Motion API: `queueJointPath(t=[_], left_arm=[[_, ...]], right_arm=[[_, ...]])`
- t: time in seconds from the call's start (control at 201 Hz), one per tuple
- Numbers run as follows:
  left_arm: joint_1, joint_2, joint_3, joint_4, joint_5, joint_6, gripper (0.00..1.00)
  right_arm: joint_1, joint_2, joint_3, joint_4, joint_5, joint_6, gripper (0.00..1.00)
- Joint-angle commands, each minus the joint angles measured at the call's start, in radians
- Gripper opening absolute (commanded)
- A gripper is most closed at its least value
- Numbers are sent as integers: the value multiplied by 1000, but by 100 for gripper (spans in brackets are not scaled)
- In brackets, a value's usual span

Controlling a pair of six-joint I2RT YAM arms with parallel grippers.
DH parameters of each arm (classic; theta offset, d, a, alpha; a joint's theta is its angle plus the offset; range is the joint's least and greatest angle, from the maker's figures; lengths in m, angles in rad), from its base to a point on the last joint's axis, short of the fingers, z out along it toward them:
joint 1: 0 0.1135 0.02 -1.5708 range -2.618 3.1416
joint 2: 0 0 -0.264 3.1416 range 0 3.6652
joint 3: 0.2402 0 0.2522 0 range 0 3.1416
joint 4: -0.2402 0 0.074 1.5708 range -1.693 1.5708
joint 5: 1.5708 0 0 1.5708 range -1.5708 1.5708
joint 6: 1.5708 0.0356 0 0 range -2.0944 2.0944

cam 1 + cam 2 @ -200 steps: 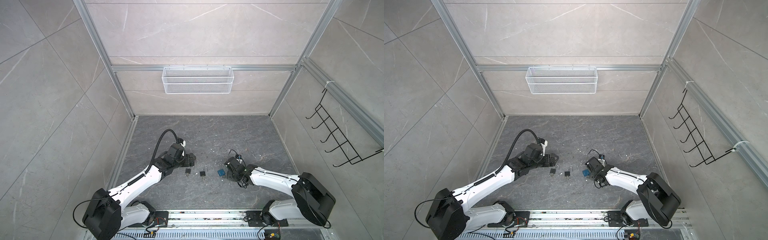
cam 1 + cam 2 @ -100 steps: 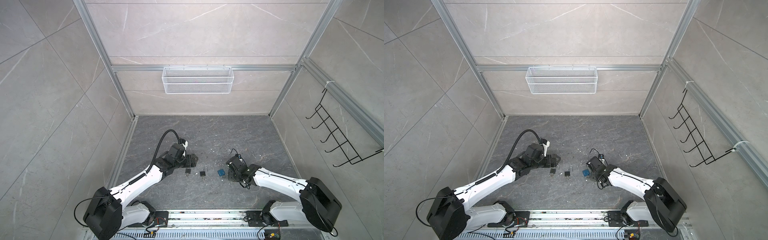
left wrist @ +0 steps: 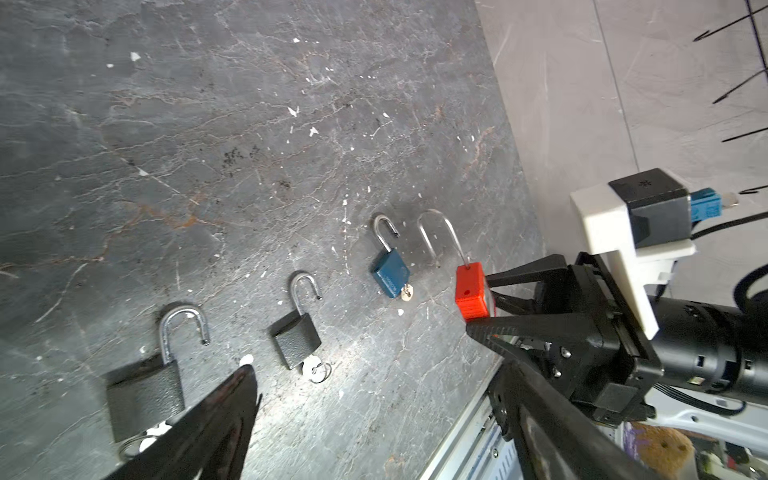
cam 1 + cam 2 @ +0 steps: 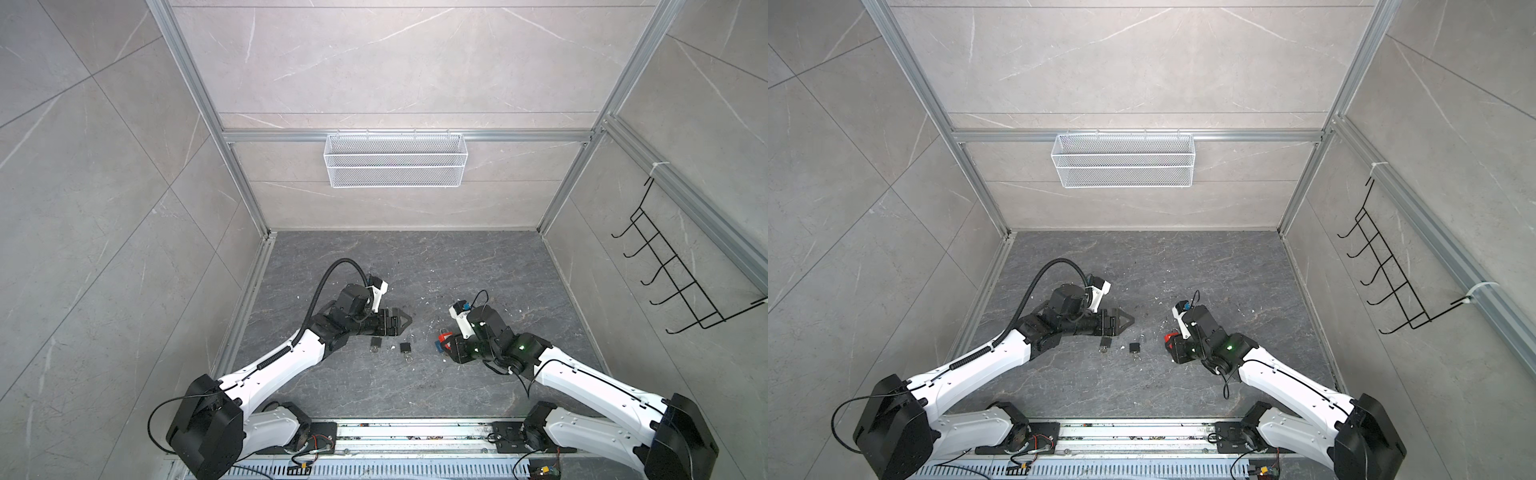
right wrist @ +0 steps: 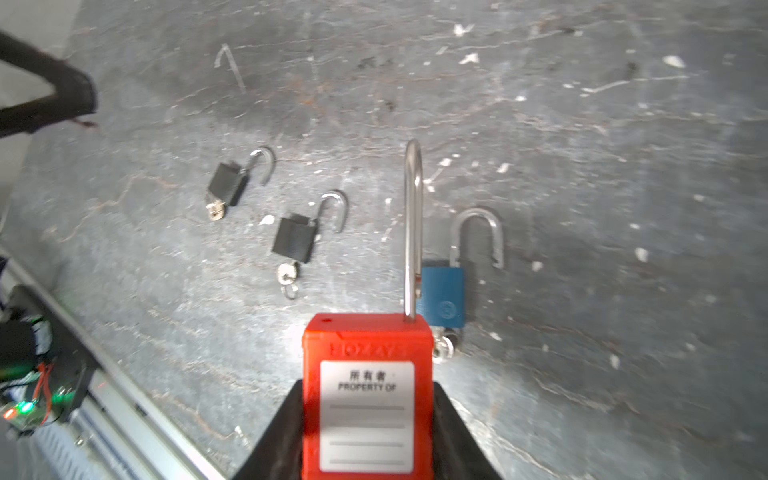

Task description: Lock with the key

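My right gripper (image 5: 365,388) is shut on the body of a red padlock (image 5: 365,395) with a white label. Its long shackle (image 5: 412,228) stands open. In both top views the red padlock (image 4: 444,338) (image 4: 1170,337) is held just above the floor at centre right. A blue padlock (image 5: 442,301) lies right behind it. Two black padlocks (image 3: 297,338) (image 3: 145,395) lie further left, shackles open. A key (image 3: 313,370) sits in the nearer black one. My left gripper (image 3: 374,374) is open and empty beside the black padlocks (image 4: 376,343).
A white wire basket (image 4: 395,160) hangs on the back wall and a black hook rack (image 4: 673,282) on the right wall. An aluminium rail (image 4: 415,434) runs along the front edge of the floor. Small white chips dot the grey floor (image 4: 415,257).
My left gripper's jaws have spread wider. The right wrist has turned a little with the red padlock in it, so its red body now shows from above.
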Motion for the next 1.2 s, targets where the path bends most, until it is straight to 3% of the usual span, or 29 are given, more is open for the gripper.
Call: queueJointPath(t=[0.0, 0.677, 0.99, 1.194], left_arm=[[-8, -16, 25, 49, 71, -41, 93], [-48, 109, 43, 135, 221, -88, 82], [-51, 143, 53, 161, 264, -102, 67], [-56, 159, 57, 172, 282, -111, 50]], right_arm=[[27, -11, 47, 47, -50, -39, 0], [149, 96, 230, 16, 10, -82, 0], [176, 128, 268, 2, 36, -111, 0], [190, 150, 284, -1, 78, -117, 0]])
